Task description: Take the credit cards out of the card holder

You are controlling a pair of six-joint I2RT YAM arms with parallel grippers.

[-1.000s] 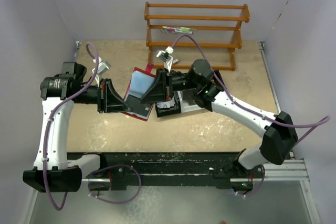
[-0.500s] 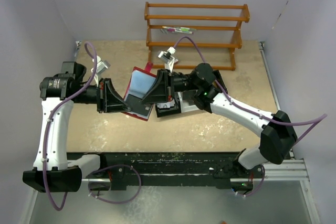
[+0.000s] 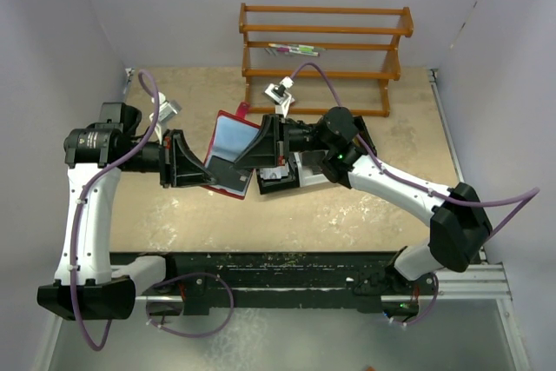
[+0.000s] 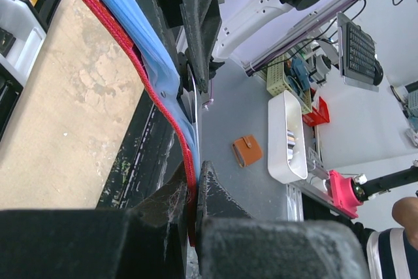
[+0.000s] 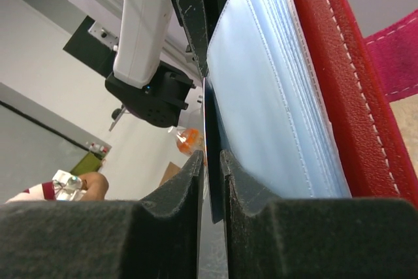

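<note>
Slightly changed since a second ago, the right arm's point(image 3: 400, 187) round wrist joint sits a little further toward the right, and its purple cable point(image 3: 314, 71) arches a touch differently. The card holder point(image 3: 228, 155) and both sets of jaws keep their places.

Nearest, the left arm point(image 3: 85, 215) reaches in from the left over the desk point(image 3: 347, 215). The left jaws are clenched on the lower edge of the card holder's red cover, which the left wrist view shows pinched between the black fingers point(image 4: 163, 207).

The card holder is held up above the desk between the two arms, spread open. Its clear plastic sleeves point(image 5: 274, 96) fan out from the red cover, and the snap tab point(image 5: 392, 57) sticks out at the side.

From the right, the right jaws stand narrowly about the thin dark edge of one credit card point(image 5: 210, 129) at the outermost sleeve, not yet grasping it between their fingers point(image 5: 196, 181).

Beneath the right wrist a black-and-white tray point(image 3: 280, 182) rests on the desk. Farthest back, a wooden rack point(image 3: 326, 32) stands against the wall.
</note>
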